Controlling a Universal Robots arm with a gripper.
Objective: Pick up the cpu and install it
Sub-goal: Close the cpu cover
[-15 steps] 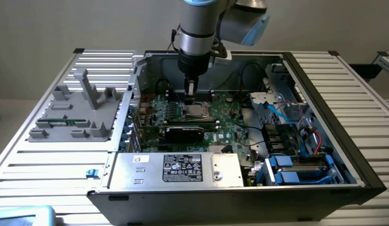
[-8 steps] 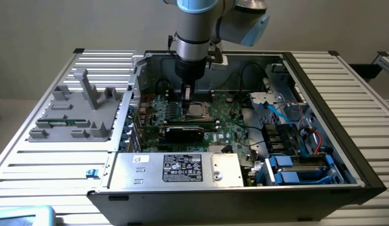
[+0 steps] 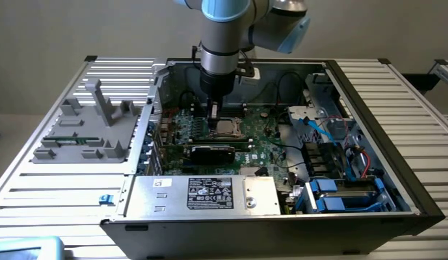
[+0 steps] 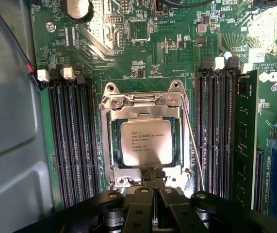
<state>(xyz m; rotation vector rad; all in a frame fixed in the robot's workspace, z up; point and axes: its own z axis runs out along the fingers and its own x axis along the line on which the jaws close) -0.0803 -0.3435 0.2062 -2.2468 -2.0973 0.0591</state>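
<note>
My hand (image 3: 214,112) reaches straight down into the open computer case (image 3: 383,124), its two fingers (image 4: 143,204) pressed together with nothing between them. The cpu (image 4: 145,143) lies flat inside the metal socket frame (image 4: 143,99) on the green motherboard (image 4: 177,53), silver top up and printing readable. My fingertips sit just beside its near edge; I cannot tell whether they touch it. A thin wire lever (image 4: 192,145) runs along one side of the socket, and black memory slots (image 4: 73,141) flank it on both sides, with one green memory stick (image 4: 245,145) seated.

In the exterior view the cpu (image 3: 225,128) lies just at four o'clock from my hand. A black card (image 3: 213,153) stands at six o'clock from it. A grey holder (image 3: 86,130) rests on the slatted surface (image 3: 397,92) at nine o'clock from the case.
</note>
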